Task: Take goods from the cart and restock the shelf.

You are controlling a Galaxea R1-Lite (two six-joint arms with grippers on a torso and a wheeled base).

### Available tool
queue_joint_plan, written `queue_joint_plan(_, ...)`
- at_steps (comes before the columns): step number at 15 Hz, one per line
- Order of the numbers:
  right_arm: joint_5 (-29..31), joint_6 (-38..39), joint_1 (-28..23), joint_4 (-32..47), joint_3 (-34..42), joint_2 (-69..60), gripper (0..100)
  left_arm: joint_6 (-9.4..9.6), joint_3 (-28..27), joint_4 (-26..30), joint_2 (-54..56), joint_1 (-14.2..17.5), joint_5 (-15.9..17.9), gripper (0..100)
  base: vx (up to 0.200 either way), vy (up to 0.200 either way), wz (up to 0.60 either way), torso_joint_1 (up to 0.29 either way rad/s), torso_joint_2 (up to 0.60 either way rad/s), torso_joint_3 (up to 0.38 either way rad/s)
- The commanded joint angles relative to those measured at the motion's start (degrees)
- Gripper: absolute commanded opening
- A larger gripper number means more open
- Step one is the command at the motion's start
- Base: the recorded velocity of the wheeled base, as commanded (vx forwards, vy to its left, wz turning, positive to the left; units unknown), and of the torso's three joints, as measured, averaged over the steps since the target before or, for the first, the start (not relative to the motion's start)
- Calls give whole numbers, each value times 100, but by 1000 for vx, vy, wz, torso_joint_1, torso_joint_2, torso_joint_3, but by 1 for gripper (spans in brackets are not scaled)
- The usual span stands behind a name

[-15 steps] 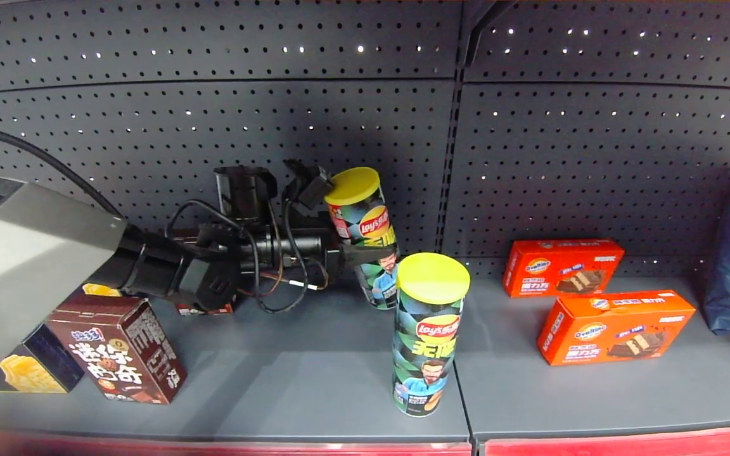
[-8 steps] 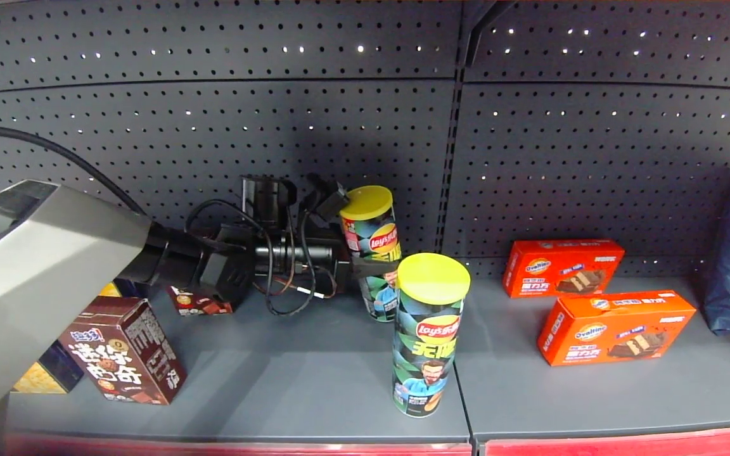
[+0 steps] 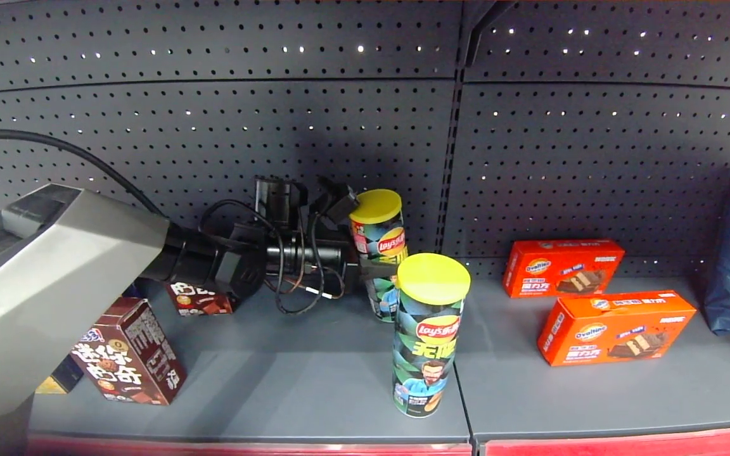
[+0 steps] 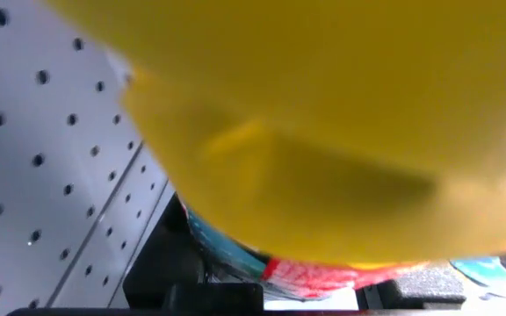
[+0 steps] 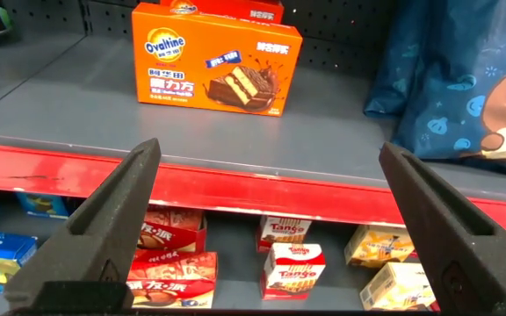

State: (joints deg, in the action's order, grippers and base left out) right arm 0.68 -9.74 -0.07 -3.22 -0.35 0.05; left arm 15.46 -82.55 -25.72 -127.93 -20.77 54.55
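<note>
Our left gripper [image 3: 371, 269] clamps the yellow-lidded cylindrical chip can [image 3: 379, 244] near the grey shelf's [image 3: 314, 373] back edge, nearly upright, lid up. Our right gripper [image 5: 268, 149] has its jaws gaping wide; its wrist view reveals cartons [image 5: 292, 268] below.

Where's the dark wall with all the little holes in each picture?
Head view: dark perforated metal wall, behind everything.
Left wrist view: wall beside the yellow plastic can lid.
Right wrist view: wall behind the front orange cardboard box.
Shared landmarks: that lid and box, also in head view.
</note>
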Motion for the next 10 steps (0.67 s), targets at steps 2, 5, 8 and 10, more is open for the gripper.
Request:
queue_joint_plan(2, 2, -2, -1, -3, 0, 13, 100, 1, -41, -3, -30, -58, -6, 0, 0, 0, 0, 0, 0, 0)
queue_joint_plan(5, 2, 7, -1, -3, 0, 13, 100, 1, -33, -3, -30, -138, -6, 100, 0, 0, 0, 0, 0, 0)
queue_joint_plan(8, 2, 42, -1, -3, 0, 13, 100, 107, 11, -12, 5, -138, -15, 100, 0, 0, 0, 0, 0, 0)
queue_joint_plan(10, 2, 60, -1, -3, 0, 13, 100, 309, 134, -12, 101, -67, -15, 100, 0, 0, 0, 0, 0, 0)
